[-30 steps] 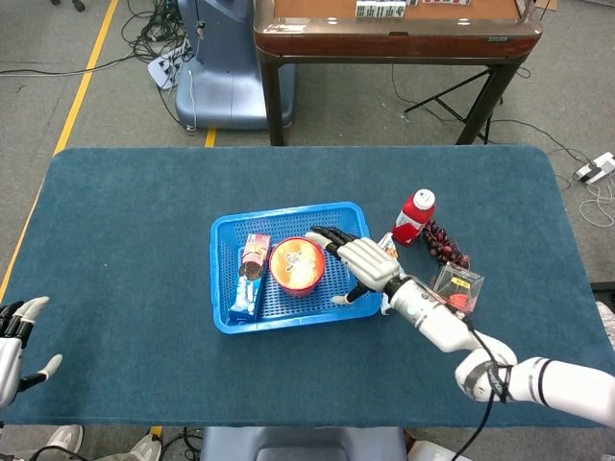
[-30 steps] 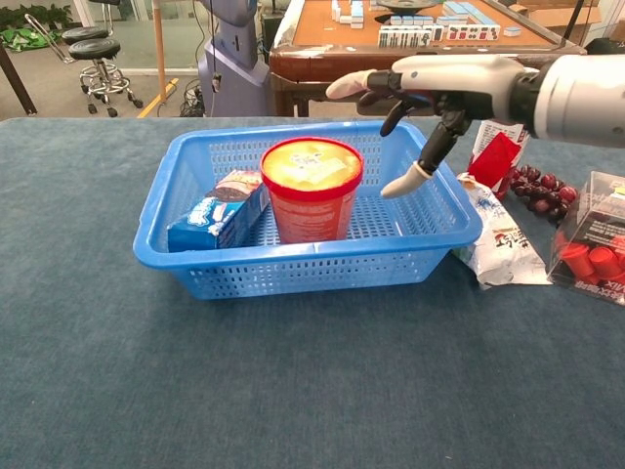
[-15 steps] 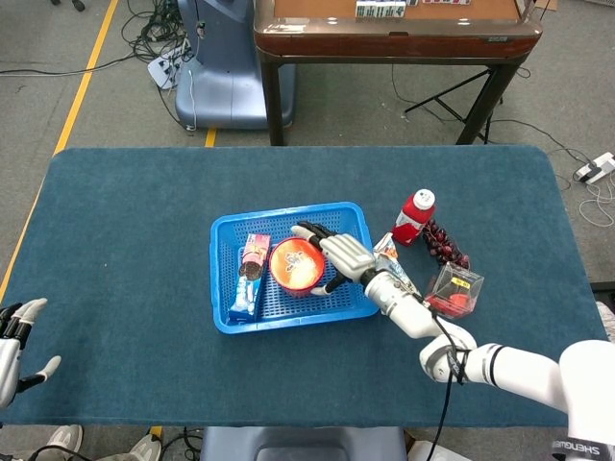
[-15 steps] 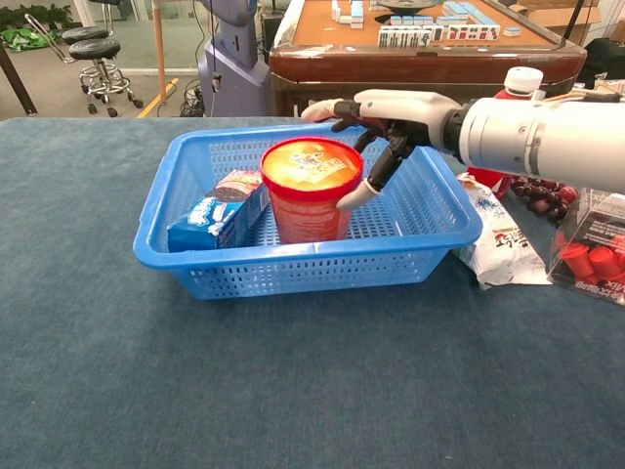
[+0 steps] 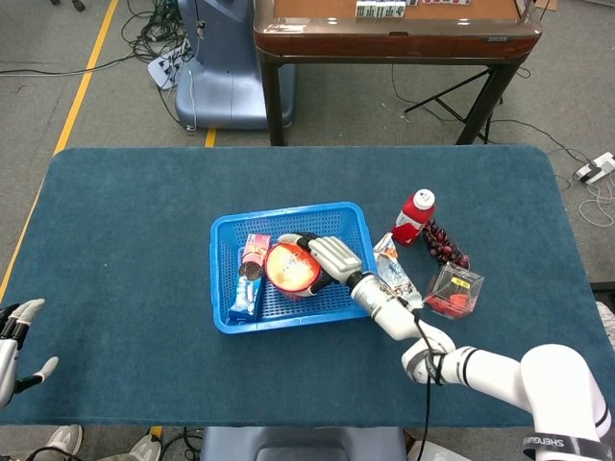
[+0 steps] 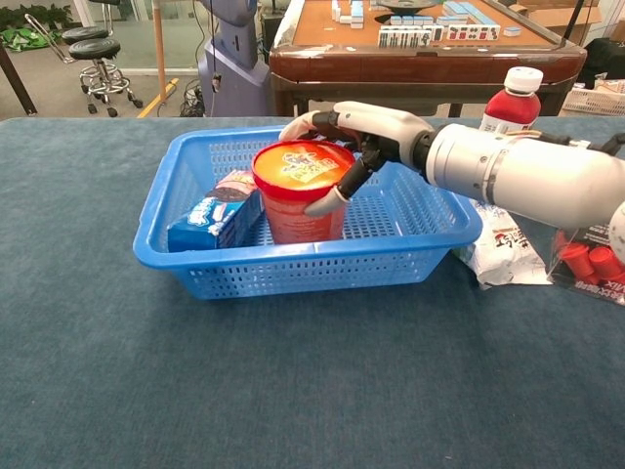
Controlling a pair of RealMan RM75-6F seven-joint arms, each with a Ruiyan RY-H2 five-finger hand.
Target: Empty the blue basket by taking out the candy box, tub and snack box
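Right hand (image 6: 366,132) reaches forward, fingers (image 6: 327,200) curled — left hand (image 5: 12,338) idles, open.
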